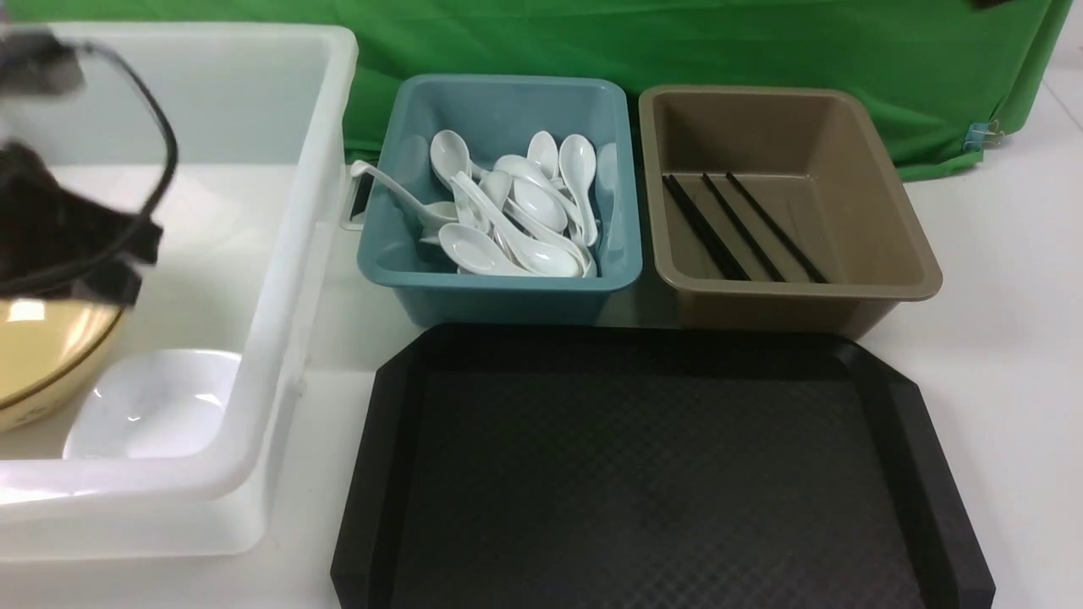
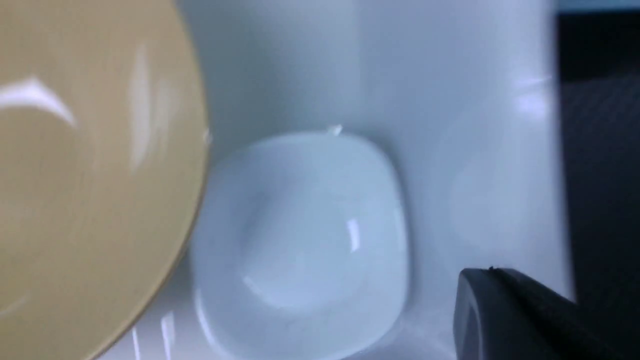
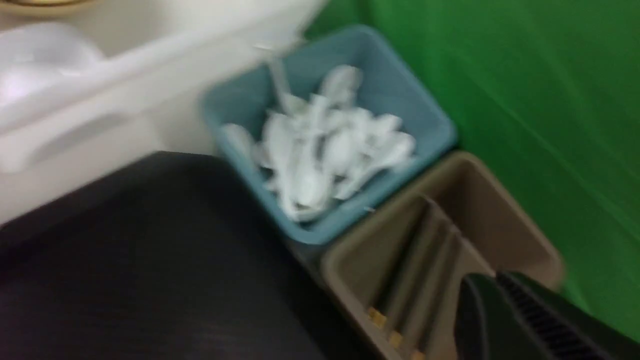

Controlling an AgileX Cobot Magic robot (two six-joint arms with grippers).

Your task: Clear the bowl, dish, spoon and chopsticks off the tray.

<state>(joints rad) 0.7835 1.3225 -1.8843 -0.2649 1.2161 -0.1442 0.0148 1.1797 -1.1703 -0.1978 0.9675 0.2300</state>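
The black tray (image 1: 643,474) lies at the front with nothing on it. Inside the white tub (image 1: 296,211) on the left, the mustard-yellow bowl (image 1: 42,355) (image 2: 90,175) sits beside the white dish (image 1: 152,406) (image 2: 300,240). My left arm (image 1: 51,211) is blurred above the bowl. My left gripper (image 2: 492,272) is shut on nothing, over the tub floor beside the dish. Several white spoons (image 1: 508,211) fill the teal tub (image 1: 499,288). Black chopsticks (image 1: 736,228) (image 3: 415,280) lie in the brown tub (image 1: 846,169). My right gripper (image 3: 497,277) hangs shut and empty above that brown tub.
A green cloth (image 1: 677,42) hangs behind the tubs. The teal and brown tubs stand side by side just beyond the tray's far rim. The white tub stands left of the tray, on a white tabletop (image 1: 1015,338).
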